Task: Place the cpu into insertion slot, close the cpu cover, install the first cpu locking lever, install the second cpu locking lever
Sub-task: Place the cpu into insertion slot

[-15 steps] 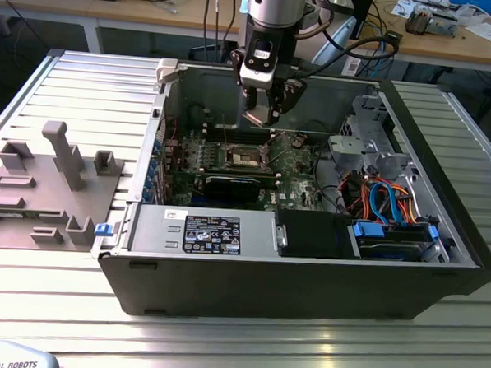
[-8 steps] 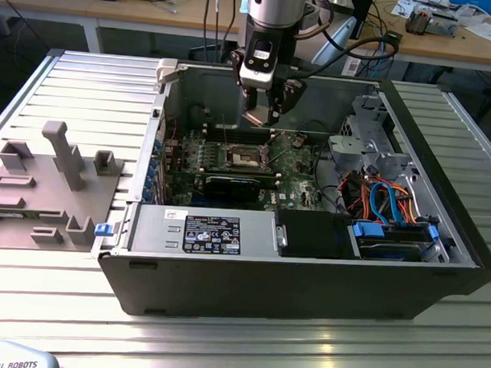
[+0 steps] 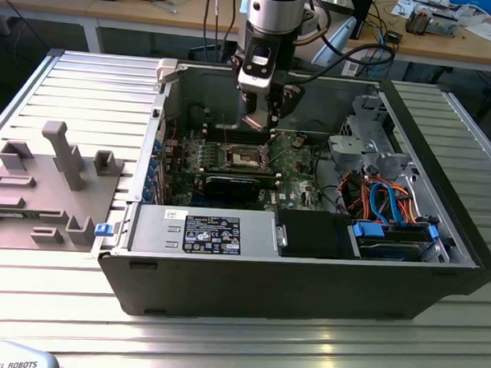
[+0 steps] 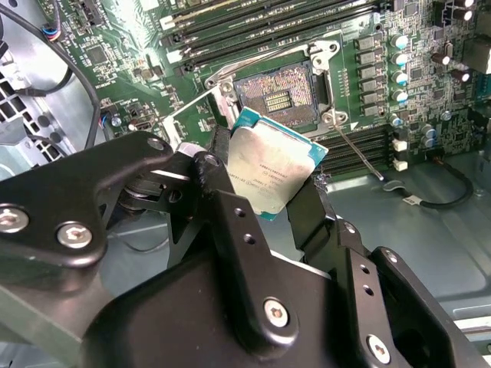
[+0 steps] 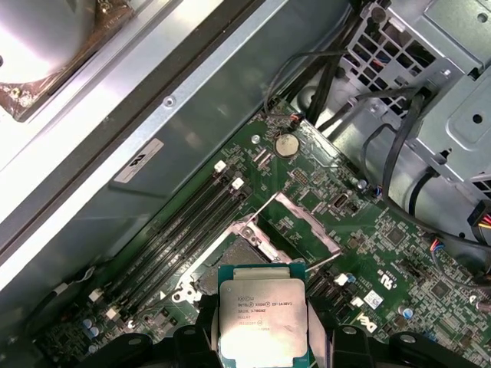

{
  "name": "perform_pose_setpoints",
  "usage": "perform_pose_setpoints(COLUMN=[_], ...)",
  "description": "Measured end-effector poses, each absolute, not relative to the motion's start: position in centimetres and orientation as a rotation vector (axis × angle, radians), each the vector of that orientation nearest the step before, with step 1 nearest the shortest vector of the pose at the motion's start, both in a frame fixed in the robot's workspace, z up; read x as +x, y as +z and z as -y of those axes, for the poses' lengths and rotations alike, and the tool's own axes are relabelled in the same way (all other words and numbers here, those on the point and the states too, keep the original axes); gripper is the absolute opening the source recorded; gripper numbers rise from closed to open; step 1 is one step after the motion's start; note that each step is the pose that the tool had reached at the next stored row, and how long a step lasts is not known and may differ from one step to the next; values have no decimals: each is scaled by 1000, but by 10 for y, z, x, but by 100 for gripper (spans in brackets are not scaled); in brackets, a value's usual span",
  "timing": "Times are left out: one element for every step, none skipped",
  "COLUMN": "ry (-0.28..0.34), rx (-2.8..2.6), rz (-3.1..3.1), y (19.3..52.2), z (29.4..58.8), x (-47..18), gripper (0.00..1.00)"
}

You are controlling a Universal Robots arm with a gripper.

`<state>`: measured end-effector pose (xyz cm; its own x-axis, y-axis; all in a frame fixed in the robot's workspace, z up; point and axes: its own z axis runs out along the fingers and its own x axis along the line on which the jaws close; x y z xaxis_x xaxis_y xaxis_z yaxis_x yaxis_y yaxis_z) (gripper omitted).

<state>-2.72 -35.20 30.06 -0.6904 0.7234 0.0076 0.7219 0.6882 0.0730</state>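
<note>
One cpu [image 4: 275, 162] gripped edgewise in claw [image 4: 265, 175], prob. above insertion slot [image 4: 278, 96].

The cpu [image 4: 276, 172], a flat square chip with a dull silver top and teal edge, hangs tilted just above the insertion slot [image 4: 278, 96], pinched in the claw [image 4: 265, 188]. The slot's dark pin bed lies bare. The silvery cpu cover [image 5: 298, 227] stands hinged open beside it.

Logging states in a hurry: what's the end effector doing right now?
The end effector is closed on the cpu, which is not yet in the insertion slot.
</note>
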Motion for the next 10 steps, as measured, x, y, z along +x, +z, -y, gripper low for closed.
perform_pose_setpoints(ry=[109, 109, 109, 109, 109, 108, 107, 106, 106, 103], rx=[1228, 1230, 1230, 1231, 1231, 1231, 1231, 1231, 1232, 1238], rz=[-2866, -2865, -2865, -2865, -2864, -2864, -2864, -2863, -2863, -2860], y=[301, 301, 301, 300, 300, 300, 300, 300, 300, 300], z=[352, 352, 352, 352, 352, 352, 352, 352, 352, 352], x=[-27, -27, -27, -27, -27, -27, -27, -27, -27, -27], gripper=[55, 55, 55, 55, 55, 55, 55, 55, 55, 55])
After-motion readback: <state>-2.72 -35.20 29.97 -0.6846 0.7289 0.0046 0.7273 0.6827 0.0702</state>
